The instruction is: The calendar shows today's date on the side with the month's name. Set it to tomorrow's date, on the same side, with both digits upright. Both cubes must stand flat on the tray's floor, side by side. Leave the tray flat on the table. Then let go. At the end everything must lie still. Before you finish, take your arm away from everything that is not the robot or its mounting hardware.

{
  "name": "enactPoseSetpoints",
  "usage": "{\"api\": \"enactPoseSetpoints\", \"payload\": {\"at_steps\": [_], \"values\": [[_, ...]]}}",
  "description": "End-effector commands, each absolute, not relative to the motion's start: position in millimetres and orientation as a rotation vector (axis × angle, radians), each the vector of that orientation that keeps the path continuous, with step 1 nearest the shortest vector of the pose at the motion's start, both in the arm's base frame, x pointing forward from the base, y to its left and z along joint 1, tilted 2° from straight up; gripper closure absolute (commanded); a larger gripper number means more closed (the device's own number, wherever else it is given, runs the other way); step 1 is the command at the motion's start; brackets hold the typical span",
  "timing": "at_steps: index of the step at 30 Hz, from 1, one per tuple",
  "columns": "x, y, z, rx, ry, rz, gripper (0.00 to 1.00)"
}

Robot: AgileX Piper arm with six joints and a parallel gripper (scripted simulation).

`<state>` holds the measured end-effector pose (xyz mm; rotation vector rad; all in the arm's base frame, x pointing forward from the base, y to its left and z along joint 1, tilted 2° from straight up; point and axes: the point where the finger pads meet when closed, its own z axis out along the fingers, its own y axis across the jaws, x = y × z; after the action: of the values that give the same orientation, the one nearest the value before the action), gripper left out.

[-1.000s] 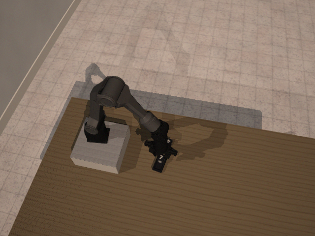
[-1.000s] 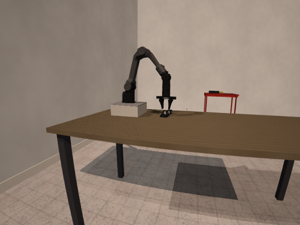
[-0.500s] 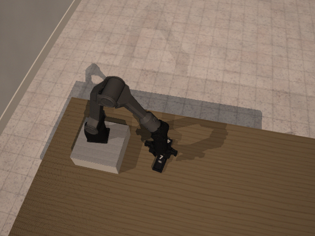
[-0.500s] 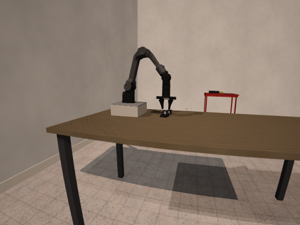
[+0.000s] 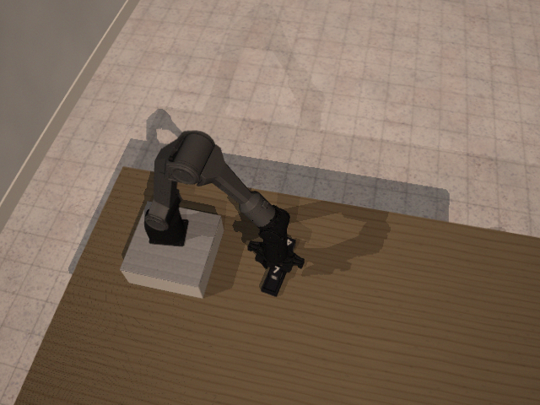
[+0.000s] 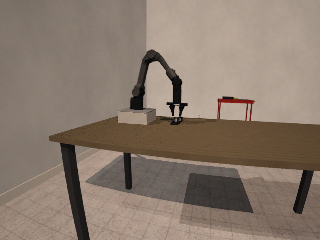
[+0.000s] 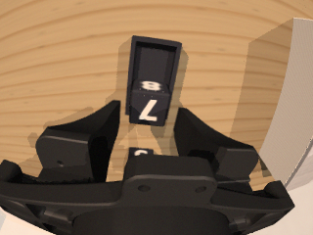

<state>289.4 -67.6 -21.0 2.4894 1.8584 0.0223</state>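
The tool (image 5: 277, 261) (image 6: 177, 115) (image 7: 148, 115) is open, its fingers apart above the desk (image 5: 348, 314) (image 6: 180, 139) (image 7: 59, 54). The calendar tray (image 5: 271, 288) (image 6: 174, 123) (image 7: 131, 69) is on the desk, beside the white mounting block (image 5: 174, 261) (image 6: 132, 117) (image 7: 295, 93). One number cube (image 5: 276, 271) (image 6: 176, 120) (image 7: 148, 109), marked 7 on top and 8 on a side, is at the tray. A second number cube (image 5: 290, 242) (image 6: 181, 119) (image 7: 141, 153) is near it, partly hidden by the tool in the top and wrist views. A red side table (image 6: 236, 101) stands well apart, beyond the desk.

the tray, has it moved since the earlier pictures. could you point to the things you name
No, the tray (image 5: 270, 291) (image 6: 174, 124) (image 7: 131, 73) has not visibly moved; against the pale block (image 5: 174, 256) (image 6: 132, 117) under the arm, it lies in the same place.
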Motion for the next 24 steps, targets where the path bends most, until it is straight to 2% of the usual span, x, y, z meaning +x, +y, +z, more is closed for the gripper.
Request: {"api": "enactPoseSetpoints", "payload": {"at_steps": [1,24], "values": [[288.9,-67.2,-22.1,2.490,1.860,0.019,0.36],[288.6,-67.3,-28.8,2.491,1.861,0.017,0.36]]}}
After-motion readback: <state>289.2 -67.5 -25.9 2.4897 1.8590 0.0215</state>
